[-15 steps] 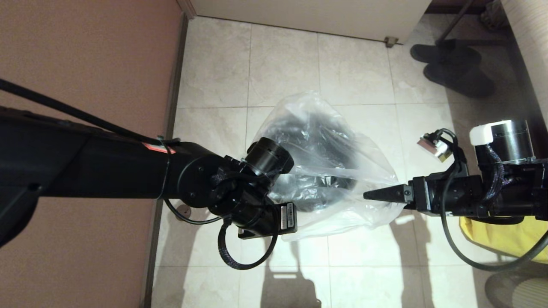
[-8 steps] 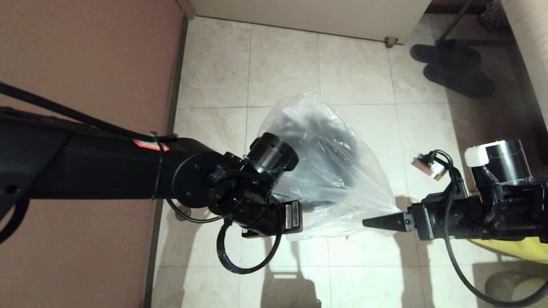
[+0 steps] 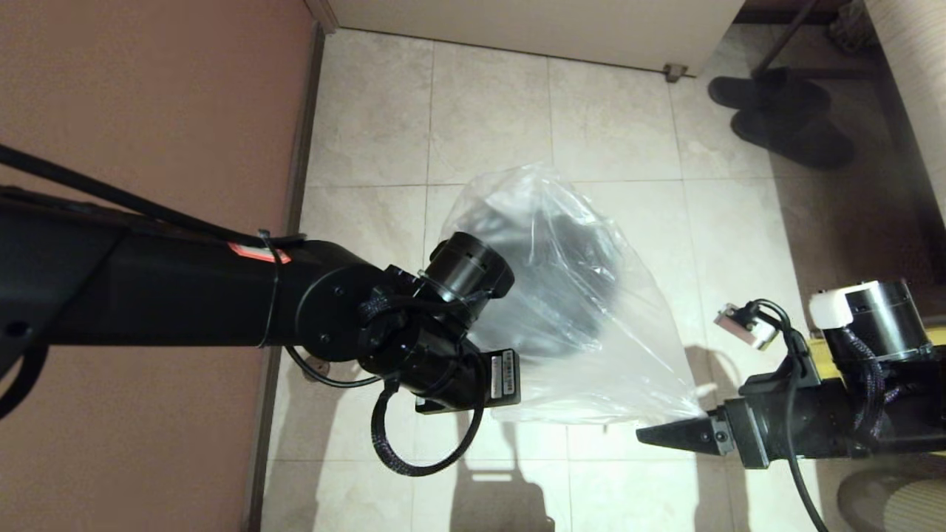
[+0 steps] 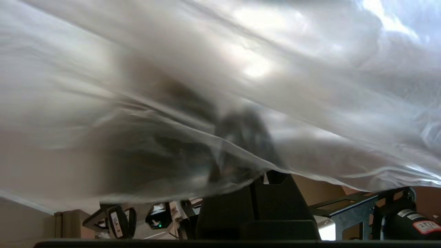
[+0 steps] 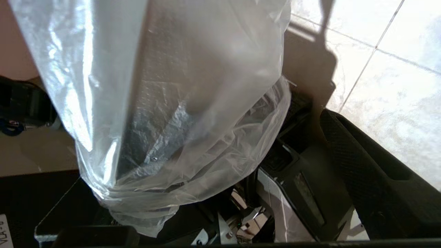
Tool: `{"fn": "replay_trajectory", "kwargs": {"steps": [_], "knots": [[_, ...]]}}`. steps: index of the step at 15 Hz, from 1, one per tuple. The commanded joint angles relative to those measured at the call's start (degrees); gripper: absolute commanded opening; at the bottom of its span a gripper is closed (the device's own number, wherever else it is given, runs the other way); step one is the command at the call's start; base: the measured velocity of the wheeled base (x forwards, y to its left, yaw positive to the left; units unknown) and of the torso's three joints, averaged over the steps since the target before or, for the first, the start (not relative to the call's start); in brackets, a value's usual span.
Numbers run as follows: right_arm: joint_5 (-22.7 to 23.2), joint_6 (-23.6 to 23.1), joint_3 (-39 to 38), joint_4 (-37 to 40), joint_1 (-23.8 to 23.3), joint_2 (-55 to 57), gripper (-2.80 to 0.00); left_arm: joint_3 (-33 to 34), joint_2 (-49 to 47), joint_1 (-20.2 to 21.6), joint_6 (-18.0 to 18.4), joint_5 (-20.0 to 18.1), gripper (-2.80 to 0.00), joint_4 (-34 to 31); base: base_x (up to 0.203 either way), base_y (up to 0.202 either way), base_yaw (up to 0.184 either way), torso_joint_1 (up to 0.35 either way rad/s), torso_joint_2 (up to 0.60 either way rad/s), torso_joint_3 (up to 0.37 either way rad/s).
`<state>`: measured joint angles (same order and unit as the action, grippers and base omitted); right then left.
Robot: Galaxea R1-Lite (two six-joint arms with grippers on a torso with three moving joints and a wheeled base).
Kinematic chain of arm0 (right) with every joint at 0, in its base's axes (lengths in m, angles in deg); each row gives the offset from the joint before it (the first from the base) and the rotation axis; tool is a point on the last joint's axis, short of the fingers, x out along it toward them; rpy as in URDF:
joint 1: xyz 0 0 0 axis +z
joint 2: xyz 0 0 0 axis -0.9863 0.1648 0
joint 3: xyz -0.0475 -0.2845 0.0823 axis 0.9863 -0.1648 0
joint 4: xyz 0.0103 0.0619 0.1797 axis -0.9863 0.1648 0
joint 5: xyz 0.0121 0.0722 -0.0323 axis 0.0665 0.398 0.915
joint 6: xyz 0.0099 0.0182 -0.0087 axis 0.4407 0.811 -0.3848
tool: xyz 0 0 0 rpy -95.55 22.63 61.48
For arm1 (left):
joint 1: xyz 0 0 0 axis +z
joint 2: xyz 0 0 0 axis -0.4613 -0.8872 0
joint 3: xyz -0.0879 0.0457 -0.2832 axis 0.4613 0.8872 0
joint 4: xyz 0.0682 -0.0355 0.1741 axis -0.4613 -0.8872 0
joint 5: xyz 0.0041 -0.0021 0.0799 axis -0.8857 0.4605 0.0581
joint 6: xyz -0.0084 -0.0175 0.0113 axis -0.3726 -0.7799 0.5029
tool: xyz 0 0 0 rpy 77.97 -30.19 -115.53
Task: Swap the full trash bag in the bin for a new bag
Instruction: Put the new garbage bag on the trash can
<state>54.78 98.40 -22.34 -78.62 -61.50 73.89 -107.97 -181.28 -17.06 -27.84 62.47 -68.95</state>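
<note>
The new bag (image 3: pixel 591 347), clear and crinkly, is stretched taut between my two grippers. Through it the bin (image 3: pixel 569 273) shows as a dim dark round shape on the floor. My left gripper (image 4: pixel 265 177) is hidden under its own wrist in the head view; in the left wrist view it is shut on the new bag's edge (image 4: pixel 310 172). My right gripper (image 3: pixel 654 436) is at the bag's near right corner. It stands open, with the plastic (image 5: pixel 179 113) wrapped over one finger and the other finger (image 5: pixel 358 162) bare.
A brown wall (image 3: pixel 148 111) runs along the left and a white panel (image 3: pixel 532 22) crosses the far end. Dark slippers (image 3: pixel 776 118) lie at the far right. A strip of yellow bag (image 3: pixel 822 340) shows behind my right arm. Tiled floor (image 3: pixel 488 118) lies beyond the bin.
My right gripper has moved toward me, drawing the bag's corner along, so the plastic is now pulled out flatter and tauter. The left arm has hardly moved.
</note>
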Motion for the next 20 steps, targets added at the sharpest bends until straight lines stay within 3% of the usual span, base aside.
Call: {"fn": "replay_trajectory", "kwargs": {"steps": [1, 9, 13, 20], "knots": [[0.70, -0.05, -0.25, -0.21, 0.35, 1.24, 0.00, 0.68, 0.88, -0.12, -0.19, 0.01, -2.80, -0.08, 0.000, 0.000, 0.000, 0.000, 0.00, 0.000], [0.44, 0.31, 2.27, -0.13, 2.34, 1.60, 0.00, 0.14, 7.90, -0.54, -0.72, 0.89, -2.80, 0.22, 0.000, 0.000, 0.000, 0.000, 0.00, 0.000], [0.09, 0.40, 2.98, -0.13, 2.21, 2.53, 0.00, 5.00, 6.83, -2.23, -0.80, 0.62, -2.80, 0.64, 0.000, 0.000, 0.000, 0.000, 0.00, 0.000], [0.09, 2.09, 4.07, -0.21, 2.16, 3.00, 0.00, 4.90, 6.47, -3.61, -0.45, 1.59, -2.80, 6.81, 0.000, 0.000, 0.000, 0.000, 0.00, 0.000]]}}
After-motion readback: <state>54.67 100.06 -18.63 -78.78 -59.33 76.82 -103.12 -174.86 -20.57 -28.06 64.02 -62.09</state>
